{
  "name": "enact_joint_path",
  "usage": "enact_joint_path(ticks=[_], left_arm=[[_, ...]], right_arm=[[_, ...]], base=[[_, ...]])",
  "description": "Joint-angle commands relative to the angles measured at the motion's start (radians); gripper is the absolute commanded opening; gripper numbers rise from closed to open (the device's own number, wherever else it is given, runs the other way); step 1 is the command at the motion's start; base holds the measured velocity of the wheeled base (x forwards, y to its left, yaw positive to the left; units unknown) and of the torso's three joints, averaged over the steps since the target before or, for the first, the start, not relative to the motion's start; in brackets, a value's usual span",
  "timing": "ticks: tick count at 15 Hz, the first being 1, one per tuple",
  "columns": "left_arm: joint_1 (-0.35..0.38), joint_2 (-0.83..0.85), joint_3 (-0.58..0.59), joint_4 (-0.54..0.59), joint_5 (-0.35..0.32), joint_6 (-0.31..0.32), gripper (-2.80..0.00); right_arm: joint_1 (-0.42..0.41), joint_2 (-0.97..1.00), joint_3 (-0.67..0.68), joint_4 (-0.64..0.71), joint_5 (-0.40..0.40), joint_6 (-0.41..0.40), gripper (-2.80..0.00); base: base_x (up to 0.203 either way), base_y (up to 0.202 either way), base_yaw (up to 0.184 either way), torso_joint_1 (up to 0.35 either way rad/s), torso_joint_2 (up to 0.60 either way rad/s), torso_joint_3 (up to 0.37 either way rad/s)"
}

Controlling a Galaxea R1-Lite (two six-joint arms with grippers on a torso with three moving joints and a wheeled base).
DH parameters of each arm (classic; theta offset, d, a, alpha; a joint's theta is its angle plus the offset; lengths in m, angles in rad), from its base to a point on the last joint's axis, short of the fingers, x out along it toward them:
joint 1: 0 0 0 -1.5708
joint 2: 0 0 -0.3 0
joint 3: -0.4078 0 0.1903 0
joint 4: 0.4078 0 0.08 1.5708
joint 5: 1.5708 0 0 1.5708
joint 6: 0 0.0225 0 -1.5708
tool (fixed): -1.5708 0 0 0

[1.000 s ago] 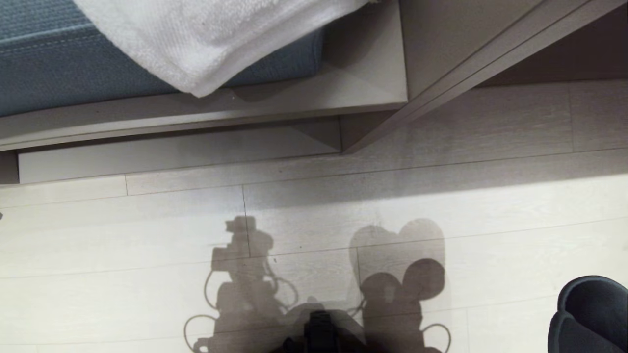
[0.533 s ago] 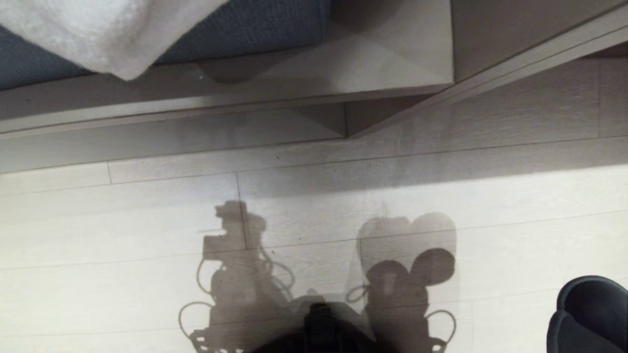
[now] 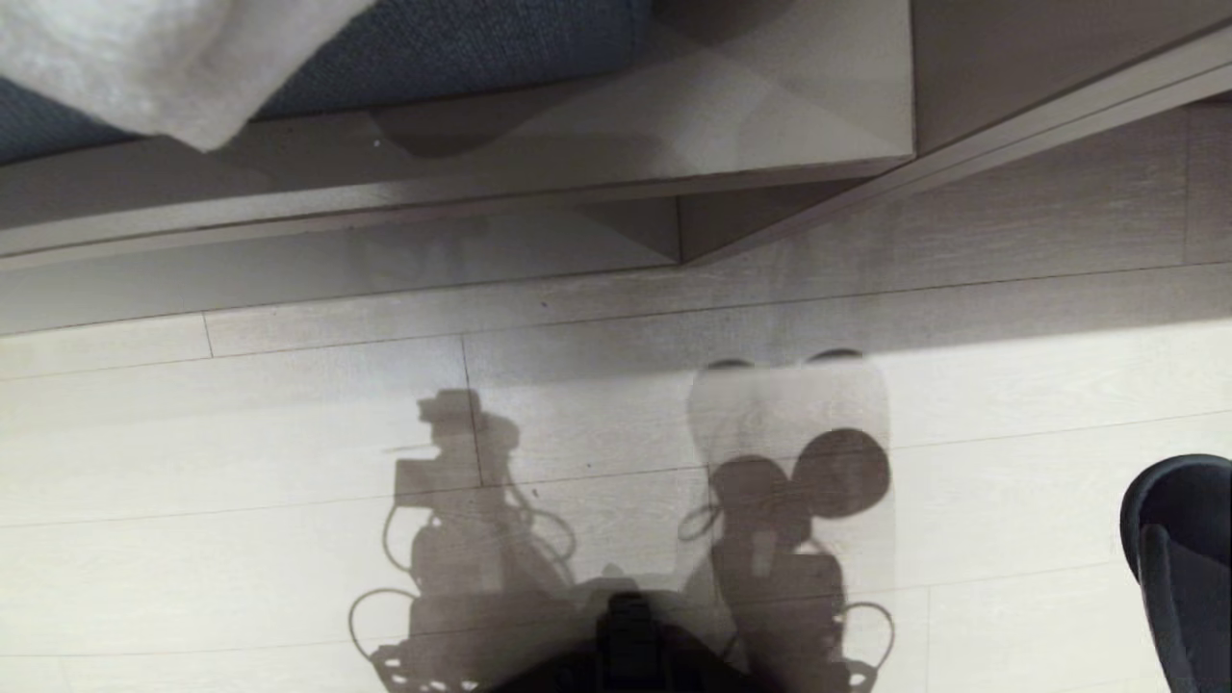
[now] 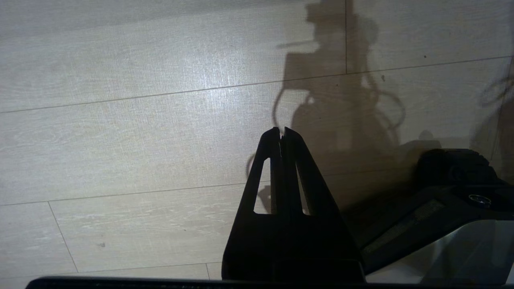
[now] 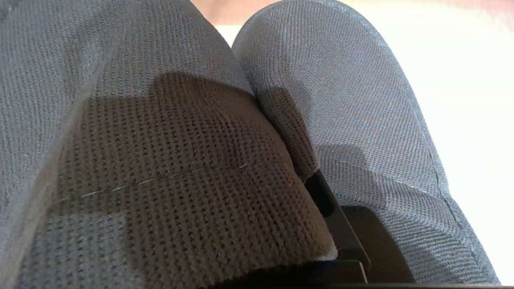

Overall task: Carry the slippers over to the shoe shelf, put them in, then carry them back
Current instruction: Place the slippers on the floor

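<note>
I have the slippers (image 5: pixel 257 132) clenched in my right gripper (image 5: pixel 341 241); from the wrist I see both grey knitted bands pressed together, and only a bit of black finger shows beneath them. From my head, the slippers (image 3: pixel 1179 568) hang at my right, above the pale plank floor (image 3: pixel 241 462), cut off by the frame's edge. My left gripper (image 4: pixel 281 132) hangs over the floor with its fingers pressed together, holding nothing.

Ahead of me is the beige laminate unit (image 3: pixel 770 115), with a blue cushion (image 3: pixel 462 43) and a white towel (image 3: pixel 144 67) on its top. Under its overhang is a shadowed recess with an upright divider (image 3: pixel 679 231), which I take to be the shoe shelf, though the angle is steep and I cannot see how deep it goes.

I judge this to be the carrying leg, with the slippers not yet in the shelf. Next I would need to bring them low and forward, under the overhang and to one side of the divider, keeping the soles level so they slide in without catching the edge, and only then loosen my hold.
</note>
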Motion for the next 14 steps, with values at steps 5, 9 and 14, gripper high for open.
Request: enact_joint_path(ticks=[5,9,14], left_arm=[[0.0,0.001,0.0,-0.001,-0.001,0.001,-2.8],[0.0,0.001,0.0,0.0,-0.001,0.001,-2.8],[0.0,0.001,0.0,0.0,-0.001,0.001,-2.8]], right_arm=[[0.001,0.767,-0.05,-0.509,0.002,0.006,-2.8],[-0.002,1.133,-0.146,-0.946,-0.015,-0.018,-2.8],[-0.001,1.373,-0.295,-1.261,-0.025,-0.009,-2.8]], base=[[0.0,0.0,0.0,0.0,0.0,0.0],[0.0,0.0,0.0,0.0,0.0,0.0],[0.0,0.0,0.0,0.0,0.0,0.0]])
